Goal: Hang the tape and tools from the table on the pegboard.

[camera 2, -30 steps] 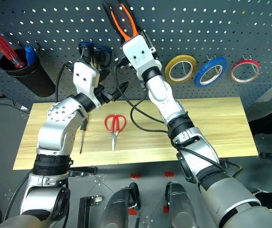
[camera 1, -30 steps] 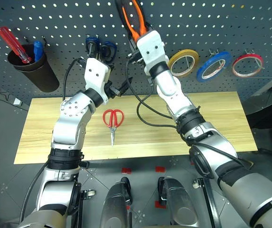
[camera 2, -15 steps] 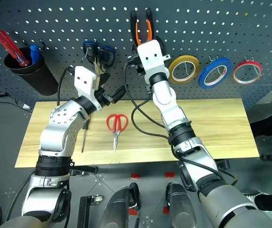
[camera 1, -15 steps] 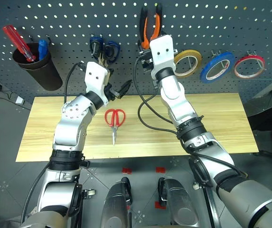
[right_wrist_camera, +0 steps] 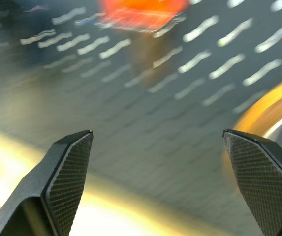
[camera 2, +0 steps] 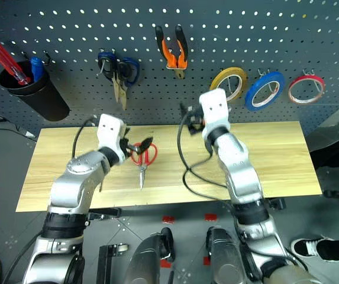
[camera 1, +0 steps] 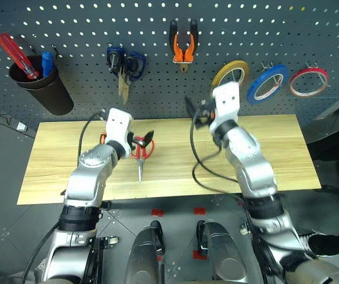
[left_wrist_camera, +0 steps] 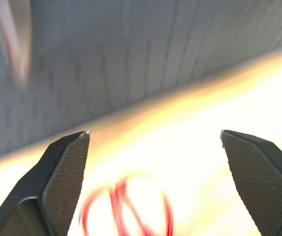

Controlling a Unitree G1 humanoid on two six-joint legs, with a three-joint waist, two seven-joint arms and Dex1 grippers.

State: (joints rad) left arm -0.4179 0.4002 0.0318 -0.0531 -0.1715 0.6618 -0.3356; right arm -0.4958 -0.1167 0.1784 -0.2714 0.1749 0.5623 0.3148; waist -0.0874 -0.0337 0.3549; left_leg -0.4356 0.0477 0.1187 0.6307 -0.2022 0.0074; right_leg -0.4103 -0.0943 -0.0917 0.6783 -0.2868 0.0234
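Note:
The orange-and-black pliers (camera 1: 183,45) hang on the pegboard (camera 1: 86,23), with the blue tape (camera 1: 267,83) hooked further right. Red-handled scissors (camera 1: 141,156) lie on the table (camera 1: 275,154), blades toward me. My left gripper (camera 1: 143,141) hovers open well above their handles; in the left wrist view the red loops (left_wrist_camera: 126,209) show blurred between its fingers (left_wrist_camera: 67,172). My right gripper (camera 1: 193,111) is open and empty above the table's back edge, below the pliers, facing the board. Its wrist view shows the pliers (right_wrist_camera: 143,10) as an orange blur.
A black cup (camera 1: 45,89) with a long red-handled tool (camera 1: 16,54) hangs at the board's left. Blue-handled scissors (camera 1: 125,64) hang left of the pliers. A yellow roll (camera 1: 229,74) and a red-rimmed roll (camera 1: 309,81) flank the blue tape.
My right gripper let go of the pliers, which now hang on the board, and dropped back toward the table. My left gripper sank toward the red scissors and opened wider.

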